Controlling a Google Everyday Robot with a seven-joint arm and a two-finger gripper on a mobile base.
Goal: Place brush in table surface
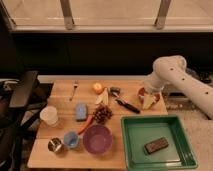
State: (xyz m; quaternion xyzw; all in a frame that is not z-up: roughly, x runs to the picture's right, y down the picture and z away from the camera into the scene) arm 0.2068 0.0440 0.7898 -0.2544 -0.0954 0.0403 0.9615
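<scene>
The brush lies flat on the wooden table surface, right of centre. Its round dark head points to the back and its black handle runs toward the front right. My gripper hangs from the white arm, which reaches in from the right. It sits over the orange bowl at the table's back right, a short way right of the brush handle and apart from it. Nothing shows in the gripper.
A green tray holding a dark block is at the front right. A fork, orange, blue sponge, carrot, grapes, purple bowl and cups fill the left and middle.
</scene>
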